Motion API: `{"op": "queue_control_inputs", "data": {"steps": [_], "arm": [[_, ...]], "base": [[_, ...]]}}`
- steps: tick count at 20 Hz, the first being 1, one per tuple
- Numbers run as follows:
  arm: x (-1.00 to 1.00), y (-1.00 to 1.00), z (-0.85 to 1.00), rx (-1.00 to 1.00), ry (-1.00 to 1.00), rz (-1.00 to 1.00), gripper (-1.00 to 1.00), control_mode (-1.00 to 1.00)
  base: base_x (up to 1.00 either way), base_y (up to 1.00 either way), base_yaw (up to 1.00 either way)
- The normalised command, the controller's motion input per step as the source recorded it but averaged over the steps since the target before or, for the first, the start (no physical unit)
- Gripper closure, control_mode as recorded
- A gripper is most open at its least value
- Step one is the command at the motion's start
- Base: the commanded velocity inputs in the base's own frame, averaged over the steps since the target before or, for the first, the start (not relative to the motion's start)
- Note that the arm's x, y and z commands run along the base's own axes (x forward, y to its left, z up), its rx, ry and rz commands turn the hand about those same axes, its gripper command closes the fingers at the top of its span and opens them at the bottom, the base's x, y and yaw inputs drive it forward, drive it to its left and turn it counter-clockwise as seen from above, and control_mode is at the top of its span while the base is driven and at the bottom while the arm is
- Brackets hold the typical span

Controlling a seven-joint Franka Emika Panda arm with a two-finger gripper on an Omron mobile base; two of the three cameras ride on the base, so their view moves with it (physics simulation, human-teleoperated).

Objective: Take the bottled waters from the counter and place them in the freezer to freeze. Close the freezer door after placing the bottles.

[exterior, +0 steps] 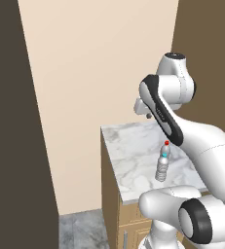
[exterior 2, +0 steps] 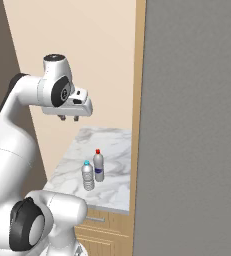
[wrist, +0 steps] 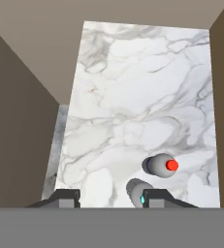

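My gripper [exterior 2: 69,118] hangs high over the counter [exterior 2: 112,145], fingers [wrist: 66,197] spread wide open with nothing between them. From the hand view, the teal-capped bottle [wrist: 137,191] sits right behind my finger tip at about 5 o'clock, and the red-capped bottle [wrist: 161,165] stands just beside it, a little further out at 4 o'clock. Both stand upright near the counter's front half. From the right base view, a tall grey panel [exterior 2: 192,125] rises at 3 o'clock, hard against the counter edge; a beige wall [exterior: 99,63] backs the slab at 12 o'clock, and a dark brown panel [exterior: 11,136] flanks it at 9
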Motion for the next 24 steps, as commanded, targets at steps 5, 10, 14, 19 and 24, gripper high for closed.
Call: {"op": "queue_control_inputs", "data": {"steps": [5, 10, 14, 19, 24], "arm": [[0.0, 0.0, 0.0, 0.0, 0.0, 0.0, -1.0, 1.0], [0.0, 0.0, 0.0, 0.0, 0.0, 0.0, -1.0, 1.0], [0.0, 0.0, 0.0, 0.0, 0.0, 0.0, -1.0, 1.0], [0.0, 0.0, 0.0, 0.0, 0.0, 0.0, -1.0, 1.0], [0.0, 0.0, 0.0, 0.0, 0.0, 0.0, -1.0, 1.0]], "base": [[0.0, 0.0, 0.0], [0.0, 0.0, 0.0], [-0.01, 0.04, 0.0], [-0.06, 0.18, -0.05], [-0.07, 0.32, -0.1]]}}
